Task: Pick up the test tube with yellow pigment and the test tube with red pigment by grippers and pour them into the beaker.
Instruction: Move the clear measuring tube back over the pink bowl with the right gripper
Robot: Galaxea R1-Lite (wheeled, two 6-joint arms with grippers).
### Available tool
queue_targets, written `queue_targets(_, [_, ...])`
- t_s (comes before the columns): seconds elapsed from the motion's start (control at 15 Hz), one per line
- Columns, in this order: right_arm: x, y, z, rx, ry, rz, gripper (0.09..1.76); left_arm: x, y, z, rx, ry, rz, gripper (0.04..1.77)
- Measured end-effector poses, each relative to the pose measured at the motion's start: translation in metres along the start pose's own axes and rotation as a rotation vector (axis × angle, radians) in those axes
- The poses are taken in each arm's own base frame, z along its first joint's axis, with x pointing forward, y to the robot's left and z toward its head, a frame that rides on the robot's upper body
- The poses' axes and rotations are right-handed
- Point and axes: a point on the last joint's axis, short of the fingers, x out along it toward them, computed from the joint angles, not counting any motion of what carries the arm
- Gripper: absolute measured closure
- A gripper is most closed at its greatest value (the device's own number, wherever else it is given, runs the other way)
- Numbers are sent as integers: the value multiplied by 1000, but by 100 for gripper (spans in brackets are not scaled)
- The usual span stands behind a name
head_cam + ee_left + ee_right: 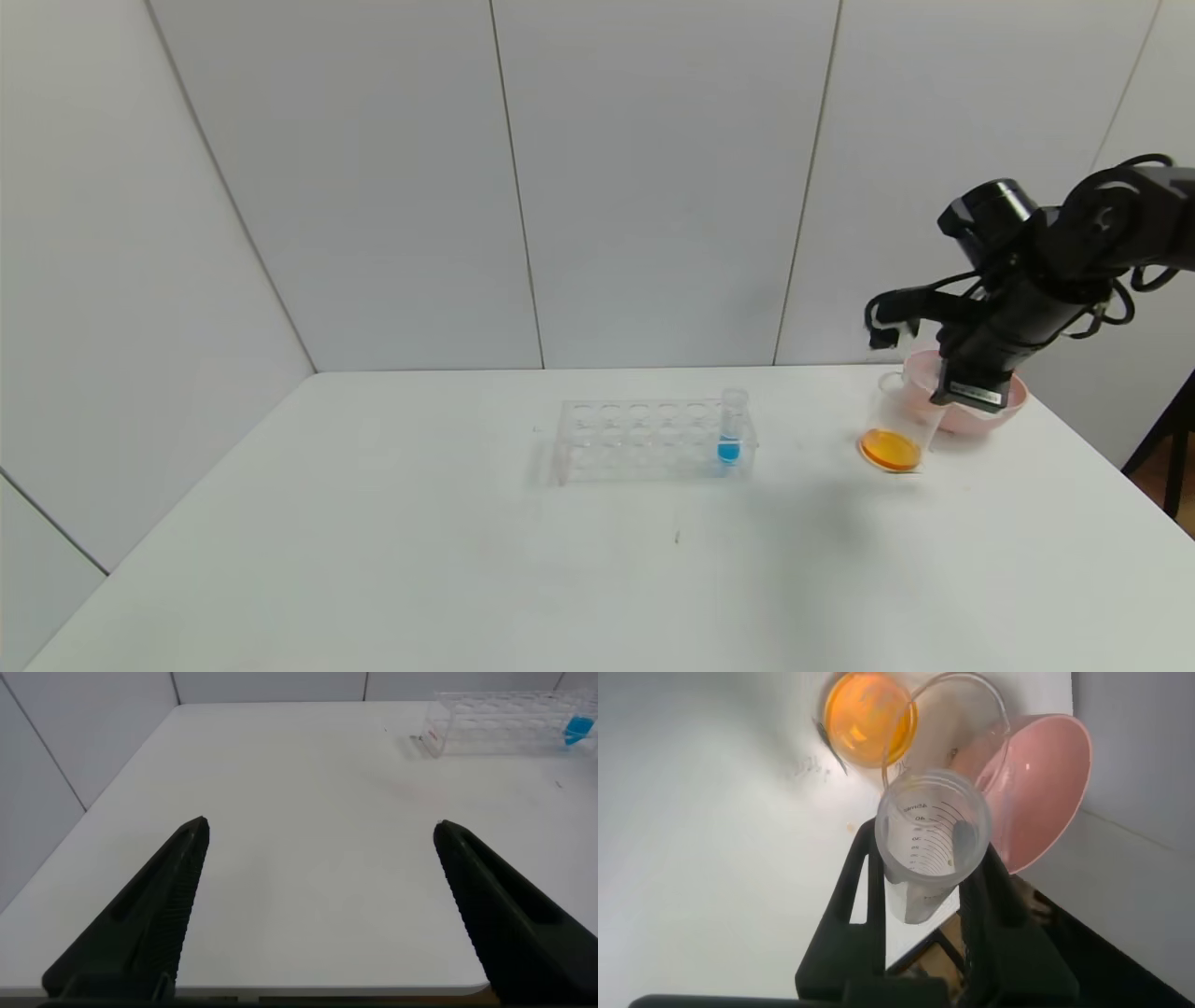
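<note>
My right gripper [945, 411] [932, 849] is shut on an empty clear test tube [934, 835] with printed graduations. It holds the tube roughly upright, mouth toward the wrist camera, well above the table by the beaker and bowl. No coloured liquid shows in it, so I cannot tell which tube it is. No yellow-tipped or red-tipped tube is in view. The clear beaker [892, 431] [871, 717] stands on the table with orange liquid at its bottom, close beside the held tube. My left gripper [320, 831] is open and empty over the table's front left, out of the head view.
A pink bowl [1013, 403] [1046, 775] stands right behind the beaker, under the right arm. A clear many-holed rack [644, 439] [505, 728] stands mid-table with one blue-tipped tube [730, 431] [579, 730] at its right end. The table's right edge is near the bowl.
</note>
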Motion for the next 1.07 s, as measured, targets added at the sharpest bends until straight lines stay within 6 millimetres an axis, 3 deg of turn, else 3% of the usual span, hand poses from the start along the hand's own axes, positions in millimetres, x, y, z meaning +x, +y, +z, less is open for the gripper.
queue_targets(0.33, [-41, -17, -57, 261, -177, 60, 133, 0, 0, 0, 0, 0, 0, 9])
queue_targets(0.53, [-59, -25, -78, 501, -280, 62, 133, 0, 0, 0, 0, 0, 0, 9])
queue_targets(0.87, [-45, -43, -97, 739, -486, -172, 133, 0, 0, 0, 0, 0, 0, 9])
queue_targets(1.07, [-31, -43, -104, 914, -621, -249, 133, 0, 0, 0, 0, 0, 0, 9])
